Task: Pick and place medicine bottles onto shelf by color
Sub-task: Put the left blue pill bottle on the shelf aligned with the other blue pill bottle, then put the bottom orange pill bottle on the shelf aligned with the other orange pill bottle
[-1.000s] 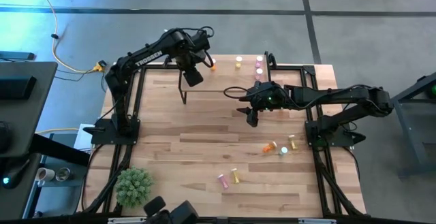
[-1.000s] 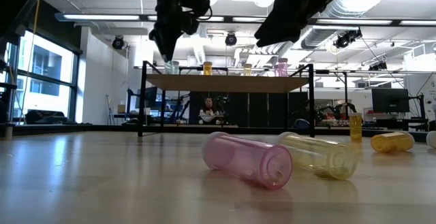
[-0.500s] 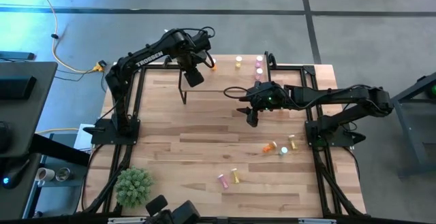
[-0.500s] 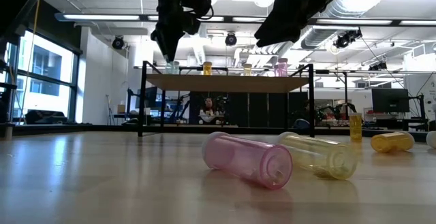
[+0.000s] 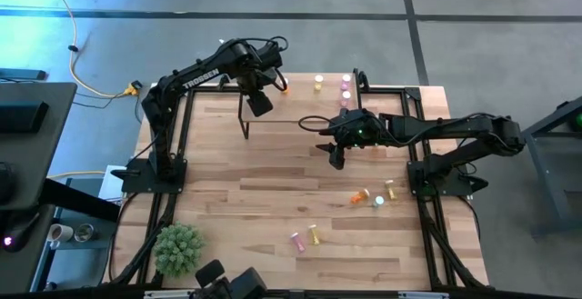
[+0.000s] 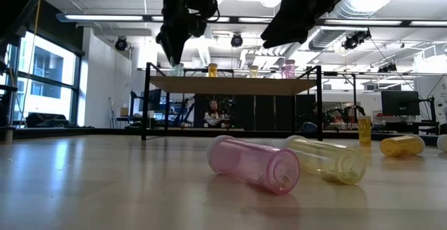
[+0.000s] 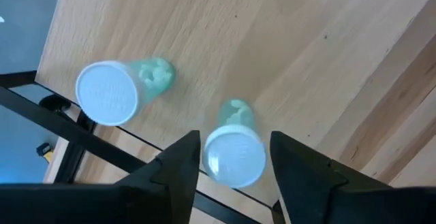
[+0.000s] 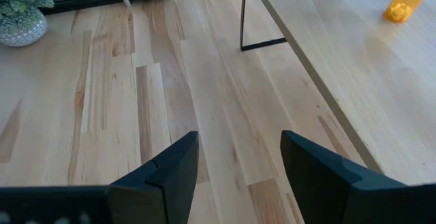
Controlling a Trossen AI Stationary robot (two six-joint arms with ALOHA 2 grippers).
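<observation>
top-down legend: the left gripper (image 7: pixel 228 157) hangs over the shelf's (image 5: pixel 300 99) ten o'clock corner, its fingers parted around an upright green bottle (image 7: pixel 235 152) beside a second green bottle (image 7: pixel 112 91); whether they touch it cannot be told. orange, yellow and pink bottles (image 5: pixel 346 81) stand along the shelf's twelve o'clock edge. the right gripper (image 8: pixel 238 176) waits open and empty near table centre. by judgement, roughly half is done: five bottles (image 5: pixel 305 237) lie around five o'clock on the table (image 5: pixel 227 172).
</observation>
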